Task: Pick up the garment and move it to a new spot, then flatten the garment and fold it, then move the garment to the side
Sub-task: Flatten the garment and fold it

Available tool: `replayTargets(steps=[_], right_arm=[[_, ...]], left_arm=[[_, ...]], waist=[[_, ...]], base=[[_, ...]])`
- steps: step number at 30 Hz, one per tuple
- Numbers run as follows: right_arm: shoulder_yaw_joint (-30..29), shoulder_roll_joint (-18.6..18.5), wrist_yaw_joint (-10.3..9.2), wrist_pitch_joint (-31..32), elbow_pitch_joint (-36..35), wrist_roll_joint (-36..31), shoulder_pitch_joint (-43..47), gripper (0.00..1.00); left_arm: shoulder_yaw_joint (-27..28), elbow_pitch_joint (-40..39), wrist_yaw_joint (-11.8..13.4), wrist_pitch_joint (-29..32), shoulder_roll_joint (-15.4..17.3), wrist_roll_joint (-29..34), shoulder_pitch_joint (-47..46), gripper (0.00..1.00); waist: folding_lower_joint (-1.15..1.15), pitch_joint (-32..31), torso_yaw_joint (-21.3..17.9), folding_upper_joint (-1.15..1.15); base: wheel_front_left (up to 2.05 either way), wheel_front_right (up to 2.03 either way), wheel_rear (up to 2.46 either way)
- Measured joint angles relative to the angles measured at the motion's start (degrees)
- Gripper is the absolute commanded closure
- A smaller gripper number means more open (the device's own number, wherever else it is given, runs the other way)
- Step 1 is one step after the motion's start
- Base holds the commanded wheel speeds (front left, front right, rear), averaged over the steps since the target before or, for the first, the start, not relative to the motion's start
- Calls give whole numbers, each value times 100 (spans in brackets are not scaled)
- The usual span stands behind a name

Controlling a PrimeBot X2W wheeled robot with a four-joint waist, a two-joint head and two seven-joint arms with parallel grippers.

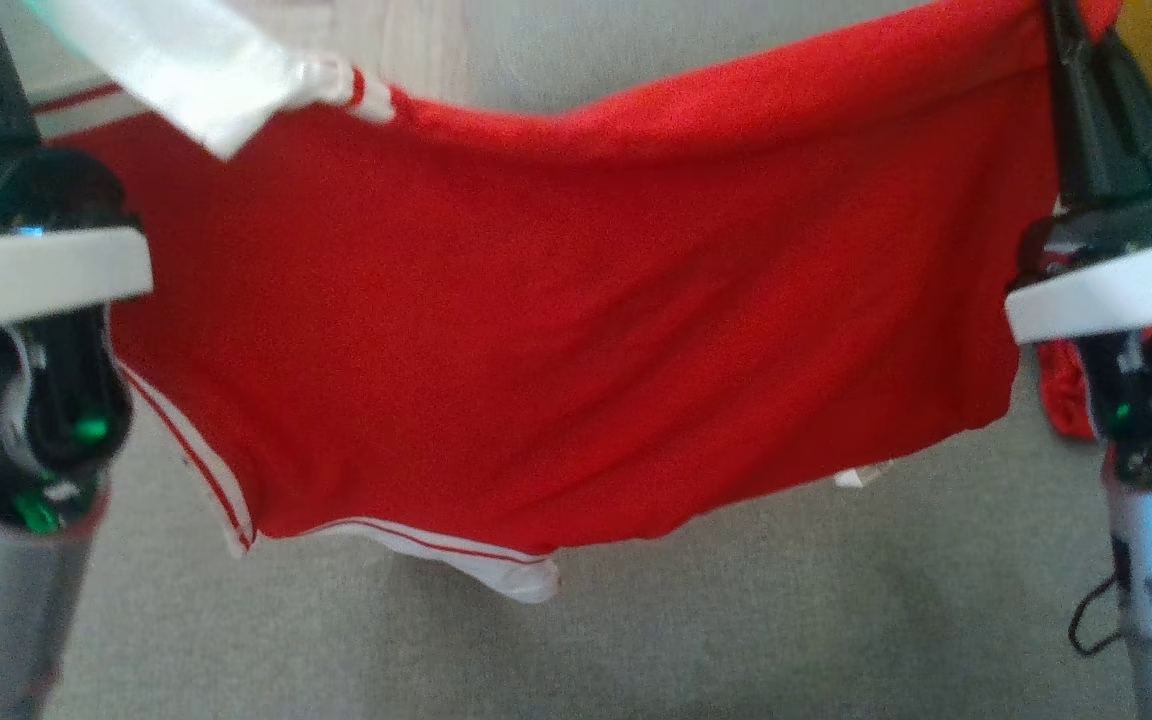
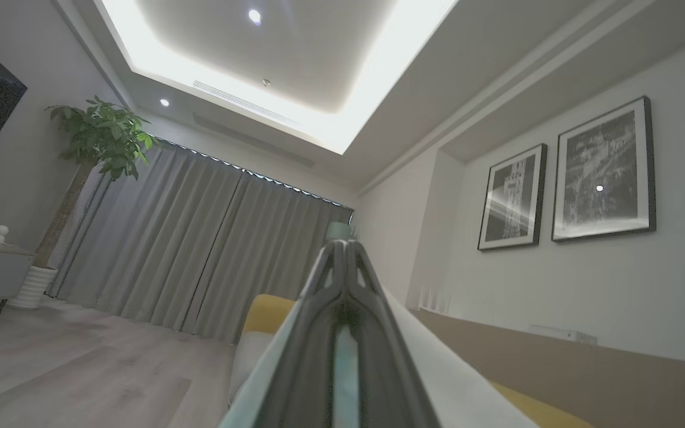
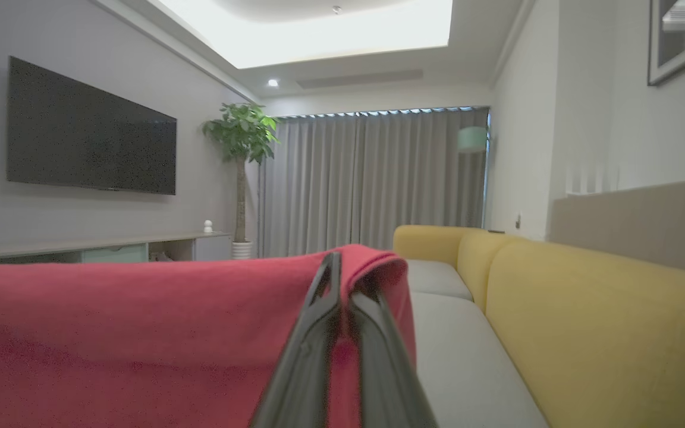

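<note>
The garment (image 1: 576,330), red with white trim, is held up in the air, stretched between the two pincers. The right pincer (image 3: 342,282) is closed on a red edge, and the cloth is seen spreading away to the left of it. The left pincer (image 2: 345,255) is also pressed together, with white cloth lying along both sides of its fingers, so a white part of the garment is judged to be clamped there. Below both pincers the grey sofa seat (image 1: 736,620) is seen; whether the lower hem touches it cannot be told. The picking up is considered done, and the carrying to a new spot appears to be in hand. Flattening, folding and moving aside are not yet done.
</note>
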Motion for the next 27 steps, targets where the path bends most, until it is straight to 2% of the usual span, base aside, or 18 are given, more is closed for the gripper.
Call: replayTargets(steps=[2, 5, 8, 10, 14, 18, 22, 23, 27], right_arm=[[-120, 11, 1, 167, 286, 83, -169, 100], [-121, -71, 1, 240, 857, 160, -692, 100], [-43, -182, 1, 234, 1490, 257, -1547, 100], [271, -410, 1, 198, 2005, 149, -2248, 100], [534, -439, 2, -318, 3033, 172, -3593, 100], [394, -353, 2, -1141, 3942, 69, -4567, 100], [293, -357, 3, -1725, 4894, -78, -4907, 100], [293, -357, 3, -1725, 4894, -78, -4907, 100], [519, -359, 3, -1920, 5677, -30, -4753, 100]], left_arm=[[-83, 264, -105, 97, 148, 149, -233, 100], [-234, 866, -339, 193, 144, 145, -809, 100], [-378, 1708, -601, 241, 92, 201, -1601, 100], [-380, 2299, -773, 238, 51, 221, -2213, 100], [-466, 3490, -1131, -3, -59, 478, -3503, 100], [-482, 4418, -1352, -466, -193, 738, -4471, 100], [-719, 5032, -1706, -933, -297, 1076, -4827, 100], [-719, 5032, -1706, -933, -297, 1076, -4827, 100], [-837, 5424, -1895, -1138, -444, 1236, -4722, 100]], waist=[[0, 176, -9, 0], [1, 503, -10, 0], [2, 887, 7, 0], [2, 1162, 18, 0], [4, 1697, 43, -1], [4, 2107, 93, -1], [3, 2261, 218, -1], [3, 2261, 218, -1], [1, 2229, 327, -1]], base=[[0, 0, 0], [0, 0, 0], [0, 0, 0], [0, 0, 0], [0, 0, 0], [0, 0, 0], [0, 0, 0], [0, 0, 0], [0, 0, 0]])
